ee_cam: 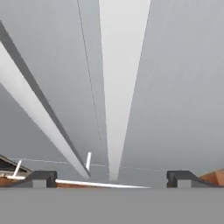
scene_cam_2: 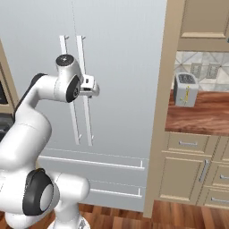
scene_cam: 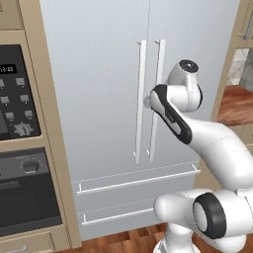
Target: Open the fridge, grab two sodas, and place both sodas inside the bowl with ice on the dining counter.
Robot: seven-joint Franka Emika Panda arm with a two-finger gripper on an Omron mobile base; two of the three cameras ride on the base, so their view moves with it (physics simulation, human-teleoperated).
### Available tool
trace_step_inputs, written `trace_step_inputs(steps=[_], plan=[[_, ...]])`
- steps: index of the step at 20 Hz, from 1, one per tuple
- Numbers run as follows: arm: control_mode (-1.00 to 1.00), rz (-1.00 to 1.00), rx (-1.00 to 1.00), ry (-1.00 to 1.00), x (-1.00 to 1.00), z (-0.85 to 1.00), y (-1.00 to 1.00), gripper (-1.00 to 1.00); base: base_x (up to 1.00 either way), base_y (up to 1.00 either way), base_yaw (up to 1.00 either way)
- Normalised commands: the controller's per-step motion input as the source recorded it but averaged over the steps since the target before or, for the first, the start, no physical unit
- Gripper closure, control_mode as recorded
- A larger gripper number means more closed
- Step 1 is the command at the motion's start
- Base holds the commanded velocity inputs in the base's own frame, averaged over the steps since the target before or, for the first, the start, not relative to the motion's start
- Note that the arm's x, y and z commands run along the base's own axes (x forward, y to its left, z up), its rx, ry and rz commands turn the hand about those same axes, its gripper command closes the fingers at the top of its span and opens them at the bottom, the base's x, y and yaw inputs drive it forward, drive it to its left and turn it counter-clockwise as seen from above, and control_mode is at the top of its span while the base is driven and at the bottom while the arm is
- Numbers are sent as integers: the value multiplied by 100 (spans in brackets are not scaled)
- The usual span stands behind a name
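- Straight ahead of me stands the fridge [scene_cam: 99, 74], pale grey, both doors shut, with two long vertical bar handles side by side at the centre seam.
- Below the doors, two drawers run across its front, each with a horizontal bar.
- My gripper [scene_cam_2: 91, 87] is raised to the middle height of the handles, right up against the right handle [scene_cam_2: 85, 89]; I cannot tell whether it touches the bar.
- Seen from my hand, the right handle [ee_cam: 120, 87] runs up between my two finger tips, while the left handle [ee_cam: 39, 118] slants off to one side.
- My jaws are spread wide, with nothing grasped between them.
- Left of the fridge, a black built-in oven [scene_cam: 22, 148] sits in tan cabinetry.
- Right of the fridge, a toaster [scene_cam_2: 185, 89] rests on a reddish-brown tabletop [scene_cam_2: 201, 116] over tan drawers.
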Motion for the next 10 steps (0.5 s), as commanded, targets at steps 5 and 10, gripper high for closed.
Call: trace_step_inputs(steps=[5, 10], plan=[[-100, -3, -8, 0, 44, -1, -12, -100, 0, 0, 0], [-100, -1, -10, -2, 41, -14, 0, -100, 0, 0, 0]])
